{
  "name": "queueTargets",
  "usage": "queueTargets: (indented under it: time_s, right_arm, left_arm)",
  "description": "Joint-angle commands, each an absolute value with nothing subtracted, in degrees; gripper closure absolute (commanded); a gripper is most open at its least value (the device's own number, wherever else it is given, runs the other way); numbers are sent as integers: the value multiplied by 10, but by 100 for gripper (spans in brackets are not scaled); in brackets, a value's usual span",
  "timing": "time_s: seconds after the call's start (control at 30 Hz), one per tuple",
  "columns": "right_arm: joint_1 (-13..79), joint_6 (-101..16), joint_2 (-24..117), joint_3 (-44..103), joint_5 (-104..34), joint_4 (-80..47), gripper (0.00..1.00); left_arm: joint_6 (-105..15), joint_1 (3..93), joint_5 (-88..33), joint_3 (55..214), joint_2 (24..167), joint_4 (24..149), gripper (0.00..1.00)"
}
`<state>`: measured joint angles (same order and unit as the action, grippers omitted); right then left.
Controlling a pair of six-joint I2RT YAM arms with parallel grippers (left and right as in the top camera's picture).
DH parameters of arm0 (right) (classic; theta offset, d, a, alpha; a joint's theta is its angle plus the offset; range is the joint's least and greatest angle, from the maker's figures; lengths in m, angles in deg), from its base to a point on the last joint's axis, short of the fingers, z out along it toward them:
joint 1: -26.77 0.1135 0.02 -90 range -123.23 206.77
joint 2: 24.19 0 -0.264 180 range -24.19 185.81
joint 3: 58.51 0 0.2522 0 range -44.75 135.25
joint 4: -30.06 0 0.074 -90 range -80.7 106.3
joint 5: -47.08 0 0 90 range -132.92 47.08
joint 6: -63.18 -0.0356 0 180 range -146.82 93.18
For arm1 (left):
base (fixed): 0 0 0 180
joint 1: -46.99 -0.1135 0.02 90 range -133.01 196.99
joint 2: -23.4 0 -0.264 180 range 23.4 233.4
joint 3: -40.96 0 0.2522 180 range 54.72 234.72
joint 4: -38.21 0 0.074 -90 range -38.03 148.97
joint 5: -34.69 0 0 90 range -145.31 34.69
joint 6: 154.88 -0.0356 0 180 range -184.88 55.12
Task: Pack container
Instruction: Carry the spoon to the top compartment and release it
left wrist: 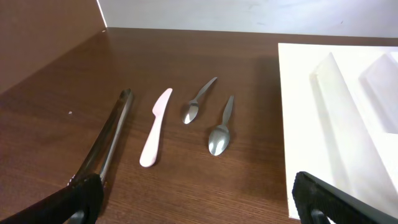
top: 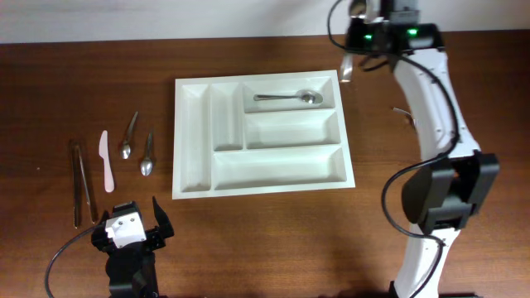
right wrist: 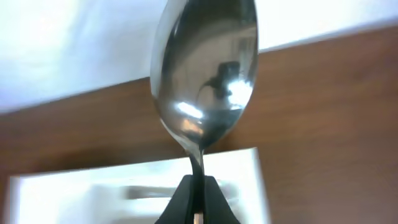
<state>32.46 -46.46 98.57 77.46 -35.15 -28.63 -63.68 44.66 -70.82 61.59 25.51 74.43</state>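
container (top: 281,165): no text, brand or number readable
pink knife (top: 107,161), nine o'clock of the container: no readable mark
right arm (top: 431,91): no legible lettering or sign

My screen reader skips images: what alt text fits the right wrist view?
The right gripper pinches a spoon by its handle, bowl up, filling the frame. Behind, blurred, lie the white container and brown table.

Four spoons (top: 288,98) (top: 129,136) (top: 147,156) (right wrist: 205,74); one knife (top: 106,161), tongs (top: 81,182), tray (top: 192,157)
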Motion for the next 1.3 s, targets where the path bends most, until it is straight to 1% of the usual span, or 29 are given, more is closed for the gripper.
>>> queueTargets:
  time_s: [0.0,0.07,0.1,0.17,0.33,0.37,0.4,0.7,0.97,1.03,1.1,1.27]
  right_arm:
    - [351,-754,987,780,-360,-285,96]
    - [360,-846,992,780,-378,-285,96]
    - [366,-910,997,780,-386,-285,96]
    - [373,-992,1001,780,-387,-287,96]
    - [385,-1121,1021,780,-391,-299,96]
    - [390,-1166,1030,780,-390,-316,96]
    - [392,-1178,1037,780,-392,-323,96]
    - [421,-1180,1047,779,-426,-332,96]
    - [421,-1177,1047,779,-436,-339,96]
    - [421,-1177,1047,779,-436,-344,90]
    - [421,-1162,1047,779,-436,-347,78]
    - [421,-1140,1047,779,-437,-371,63]
  left_arm:
    - [-631,445,-716,615,255,748,1]
    - [-631,445,-716,615,255,748,1]
    - [-631,445,-716,615,255,748,1]
    - [-631,445,-716,615,255,748,1]
    - [-631,445,-716,615,255,748,1]
    - [-631,445,-716,615,255,748,1]
    - [-631,445,-716,615,255,748,1]
    - [-631,445,-716,615,255,748,1]
    - [-631,445,-716,615,255,748,1]
    - [-631,445,-716,615,255,748,1]
    - [-631,445,-716,615,255,748,1]
    - [-631,445,-716,615,255,748,1]
